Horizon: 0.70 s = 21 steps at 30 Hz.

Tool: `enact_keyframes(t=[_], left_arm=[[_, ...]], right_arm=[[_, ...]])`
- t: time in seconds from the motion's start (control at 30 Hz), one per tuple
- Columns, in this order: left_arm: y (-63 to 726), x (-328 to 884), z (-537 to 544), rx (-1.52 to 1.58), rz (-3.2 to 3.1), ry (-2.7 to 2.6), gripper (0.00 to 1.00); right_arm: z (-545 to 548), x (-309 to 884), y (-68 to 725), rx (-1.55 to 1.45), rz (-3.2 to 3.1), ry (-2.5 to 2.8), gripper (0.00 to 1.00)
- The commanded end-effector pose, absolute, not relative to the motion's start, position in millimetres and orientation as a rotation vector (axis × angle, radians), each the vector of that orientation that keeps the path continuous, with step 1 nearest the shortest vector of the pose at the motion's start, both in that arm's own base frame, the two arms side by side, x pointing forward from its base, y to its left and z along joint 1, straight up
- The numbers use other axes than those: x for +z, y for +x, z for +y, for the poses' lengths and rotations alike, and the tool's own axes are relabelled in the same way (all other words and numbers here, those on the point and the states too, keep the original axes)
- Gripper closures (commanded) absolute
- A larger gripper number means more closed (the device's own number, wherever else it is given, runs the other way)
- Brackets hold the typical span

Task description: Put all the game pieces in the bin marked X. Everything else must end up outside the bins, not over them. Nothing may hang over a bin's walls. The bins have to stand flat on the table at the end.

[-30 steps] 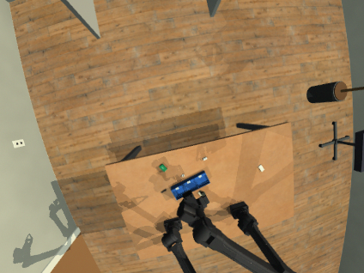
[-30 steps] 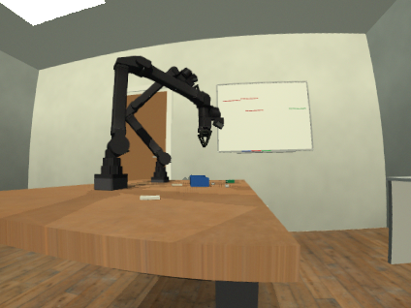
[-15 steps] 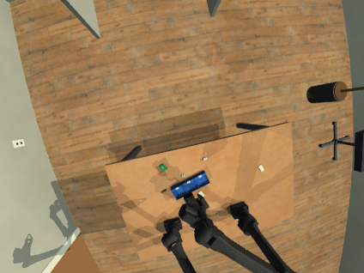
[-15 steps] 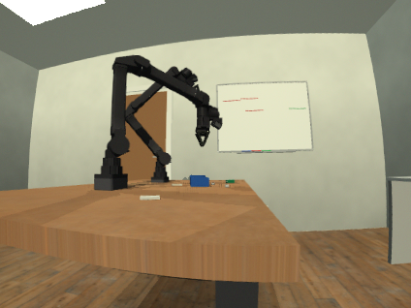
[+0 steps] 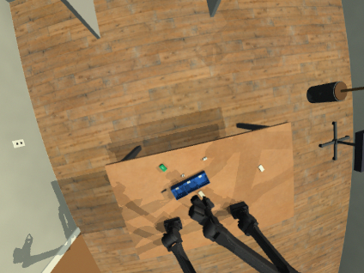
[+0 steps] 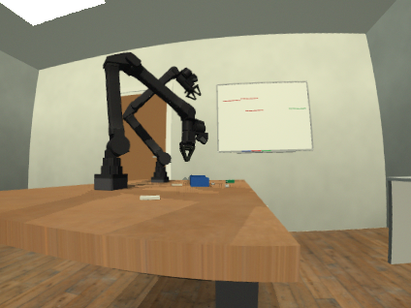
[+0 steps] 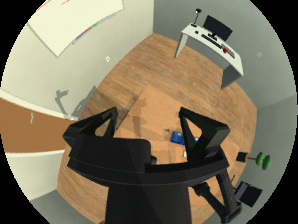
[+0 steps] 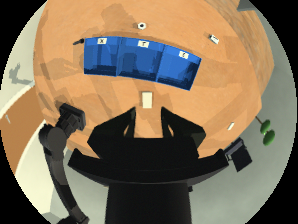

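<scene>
A blue bin point(image 5: 190, 185) with three compartments lies on the table and also shows in the right wrist view point(image 8: 141, 64). Its small white labels are too small to read. A small cream piece point(image 5: 200, 194) point(image 8: 147, 99) lies on the table just in front of the bin's near wall. My right gripper point(image 6: 186, 154) hangs well above that piece, its fingers partly drawn in with nothing between them. My left gripper point(image 6: 190, 87) is open and empty, raised high and pointing down. A green piece point(image 5: 162, 167) lies beyond the bin.
Small white pieces lie at the back point(image 5: 204, 159), far right point(image 5: 261, 168) and beside the bin point(image 5: 183, 175). A thin dark item point(image 5: 164, 190) lies left of the bin. Both arm bases stand at the table's near edge.
</scene>
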<state>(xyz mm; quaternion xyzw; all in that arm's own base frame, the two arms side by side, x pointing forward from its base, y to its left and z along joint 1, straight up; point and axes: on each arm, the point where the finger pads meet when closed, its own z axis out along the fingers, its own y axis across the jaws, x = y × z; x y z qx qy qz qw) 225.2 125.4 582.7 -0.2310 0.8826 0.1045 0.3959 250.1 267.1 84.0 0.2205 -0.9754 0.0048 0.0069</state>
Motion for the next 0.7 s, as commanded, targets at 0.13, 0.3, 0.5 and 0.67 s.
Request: enact_keyframes(t=[0.13, 0.3, 0.5, 0.67], left_arm=[[211, 603, 121, 0.279, 2.192, -0.587, 0.00], [211, 603, 121, 0.279, 2.192, -0.587, 0.00], [211, 603, 121, 0.279, 2.192, -0.587, 0.00], [211, 603, 121, 0.279, 2.192, -0.587, 0.00]], right_arm=[[264, 65, 227, -0.031, -3.091, 0.695, 0.61], [251, 38, 202, -0.031, -3.089, 0.694, 0.61], [271, 45, 218, -0.051, -3.107, 0.687, 0.61], [269, 45, 223, -0.050, -3.112, 0.666, 0.61]])
